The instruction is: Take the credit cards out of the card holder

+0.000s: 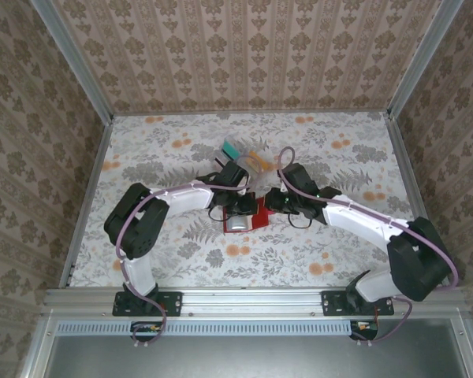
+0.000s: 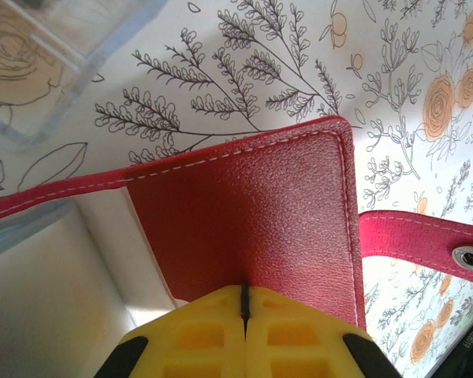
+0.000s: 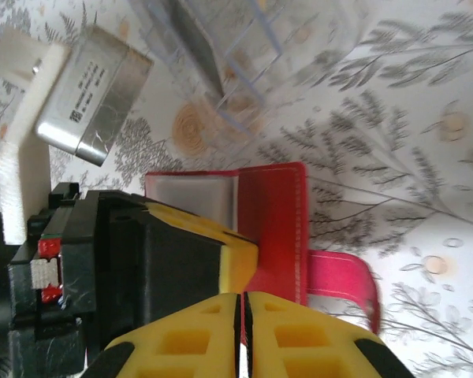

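The red card holder lies on the flowered table between both grippers, its tab with a metal snap sticking out to the side. A pale grey rectangle shows inside it beside the red cover; I cannot tell whether this is one of the credit cards or the lining. My left gripper is shut, its yellow tips resting on the red cover. My right gripper is still closing, its tips at the holder's near edge, right next to the left gripper.
A clear plastic rack with a teal card and an orange one stands just behind the holder, close to both wrists. In the wrist views, that rack sits beyond the fingers. Metal frame rails border the table.
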Controlling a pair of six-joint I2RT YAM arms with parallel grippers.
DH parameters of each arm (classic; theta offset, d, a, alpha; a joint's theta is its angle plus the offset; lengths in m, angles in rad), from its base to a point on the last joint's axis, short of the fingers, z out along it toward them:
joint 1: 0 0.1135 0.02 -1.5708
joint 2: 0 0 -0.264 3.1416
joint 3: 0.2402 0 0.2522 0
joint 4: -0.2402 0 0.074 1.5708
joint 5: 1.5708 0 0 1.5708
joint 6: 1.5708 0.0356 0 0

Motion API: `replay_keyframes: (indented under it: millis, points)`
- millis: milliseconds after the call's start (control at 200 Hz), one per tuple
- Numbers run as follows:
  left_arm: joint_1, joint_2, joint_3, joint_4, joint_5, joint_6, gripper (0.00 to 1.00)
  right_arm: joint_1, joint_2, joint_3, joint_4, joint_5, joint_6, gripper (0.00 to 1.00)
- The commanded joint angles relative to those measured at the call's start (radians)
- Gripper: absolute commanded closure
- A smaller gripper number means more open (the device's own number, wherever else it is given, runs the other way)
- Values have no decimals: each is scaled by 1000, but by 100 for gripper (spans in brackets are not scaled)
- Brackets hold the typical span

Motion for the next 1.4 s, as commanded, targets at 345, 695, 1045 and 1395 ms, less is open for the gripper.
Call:
replay_keyframes:
  millis: [345, 695, 1045, 1395]
  points:
    - [13, -152, -42, -130, -115, -74, 90, 3, 218, -5, 29, -71, 134, 90]
    - [106, -240, -147, -175, -136, -101, 59, 5, 288, 11, -16, -37, 127, 88]
    - [107, -169, -118, -134, -60, -69, 55, 5, 300, 10, -21, -34, 125, 89]
    - [107, -140, -117, -63, -1, -74, 57, 5, 295, 5, -22, -32, 122, 89]
